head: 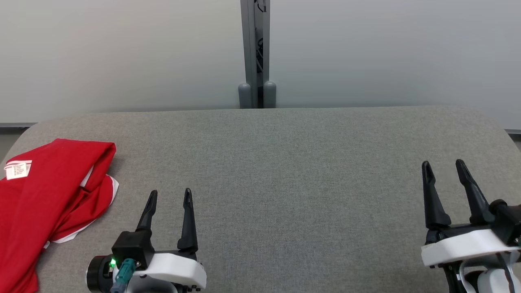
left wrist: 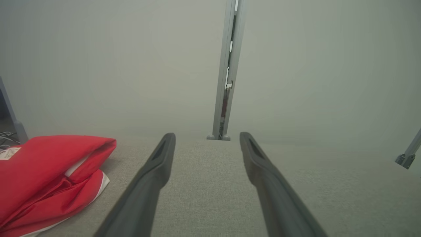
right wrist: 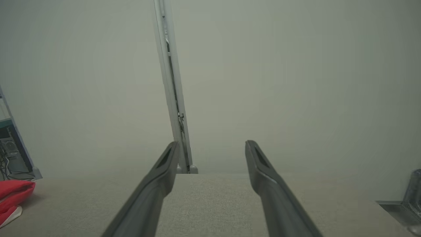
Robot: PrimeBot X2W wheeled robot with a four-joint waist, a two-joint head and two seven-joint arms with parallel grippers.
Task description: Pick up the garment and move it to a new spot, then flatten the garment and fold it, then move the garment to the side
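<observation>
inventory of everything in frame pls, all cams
garment: one, red with white trim, bunched at the table's left end
label: one, white, on the garment's far left part
table: one, grey fabric top, rounded far corners
post: one, grey, upright behind the table's far edge, centre
wall: pale grey, either side of the post
cables: some, dark, beyond the table's left end
left hand: one, dark fingers, open, right of the garment, not touching
right hand: one, dark fingers, open, over the table's right end
</observation>
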